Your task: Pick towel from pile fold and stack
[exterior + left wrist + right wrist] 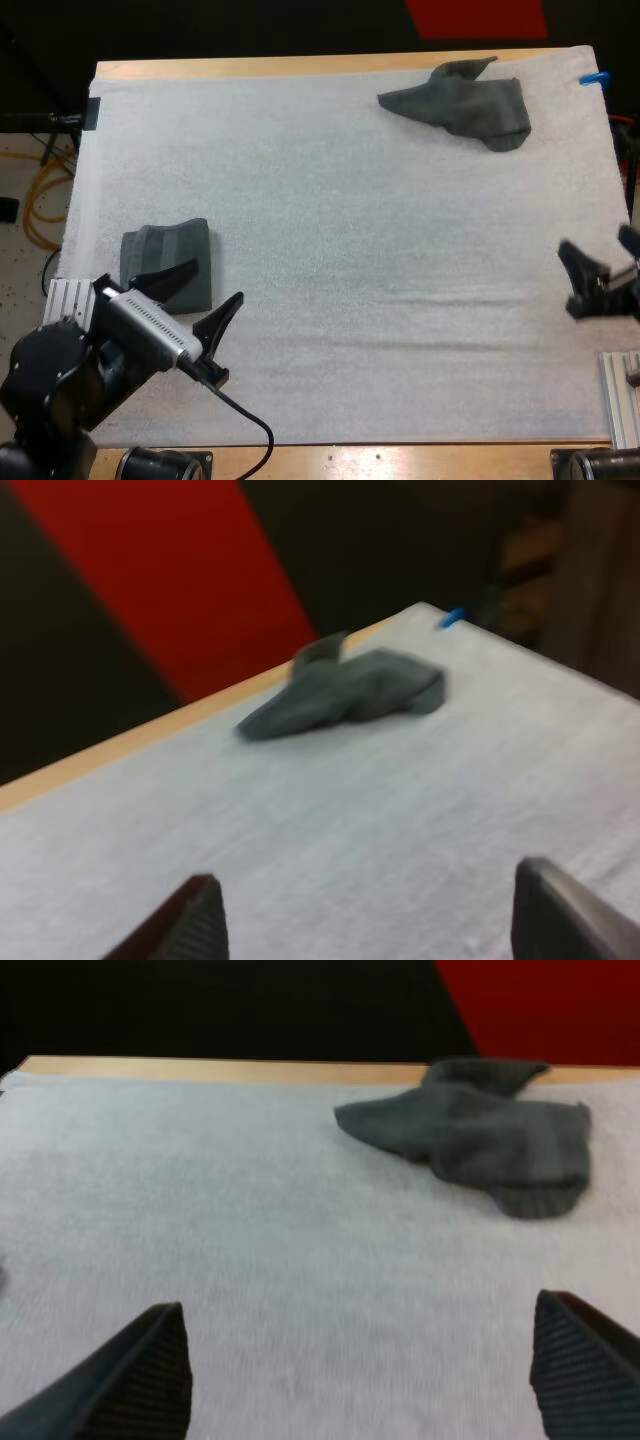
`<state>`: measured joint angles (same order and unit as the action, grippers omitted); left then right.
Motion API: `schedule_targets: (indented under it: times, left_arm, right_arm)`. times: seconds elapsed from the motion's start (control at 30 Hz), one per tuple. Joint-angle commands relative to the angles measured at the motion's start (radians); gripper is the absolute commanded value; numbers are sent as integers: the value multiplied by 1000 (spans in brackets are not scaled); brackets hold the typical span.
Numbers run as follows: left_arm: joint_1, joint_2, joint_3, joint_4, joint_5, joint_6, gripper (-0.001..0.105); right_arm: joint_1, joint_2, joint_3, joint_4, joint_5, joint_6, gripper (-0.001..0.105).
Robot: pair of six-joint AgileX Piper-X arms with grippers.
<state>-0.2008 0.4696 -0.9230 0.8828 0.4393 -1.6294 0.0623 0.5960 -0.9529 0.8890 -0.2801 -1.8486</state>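
Note:
A crumpled dark grey-green towel point(463, 105) lies at the far right of the white mat point(330, 250), near the far edge. A folded towel point(166, 262) lies flat at the near left. My left gripper point(205, 295) hovers open just right of the folded towel, nothing between its fingers. My right gripper point(598, 268) is open at the right edge, well short of the crumpled towel. From the left wrist the crumpled towel point(345, 692) lies far ahead beyond my open fingertips point(195, 920). From the right wrist it point(480, 1135) sits ahead, fingers point(140, 1375) apart.
The wooden table edge point(300, 66) runs along the far side of the mat. A wide stretch of bare mat separates the two towels. Metal rails point(622, 395) stand at the near corners by the arm bases.

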Motion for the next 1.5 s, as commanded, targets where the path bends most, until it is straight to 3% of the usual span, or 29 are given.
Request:
schedule_targets:
  times: [0.0, 0.27, 0.5, 0.73, 1.13, 1.47]
  left_arm:
    - [-18, 17, -11, -7, 14, -5, 58]
    - [-63, 96, -18, -6, 14, -12, 58]
    - [-63, 116, -18, -6, 14, -12, 58]
    - [-63, 116, -18, -6, 14, -12, 58]
    - [-63, 116, -18, -6, 14, -88, 58]
    - [-63, 116, -18, -6, 14, -100, 58]
  right_arm:
    - [-1, 41, -25, -44, -20, -18, 69]
    - [-1, 424, -171, -165, -4, -18, 69]
    - [2, 761, -355, -206, 150, -9, 69]
    - [2, 1057, -538, -212, 197, 104, 69]
    - [2, 1436, -763, -212, 224, 217, 69]
    - [2, 1605, -828, -210, 263, 260, 69]
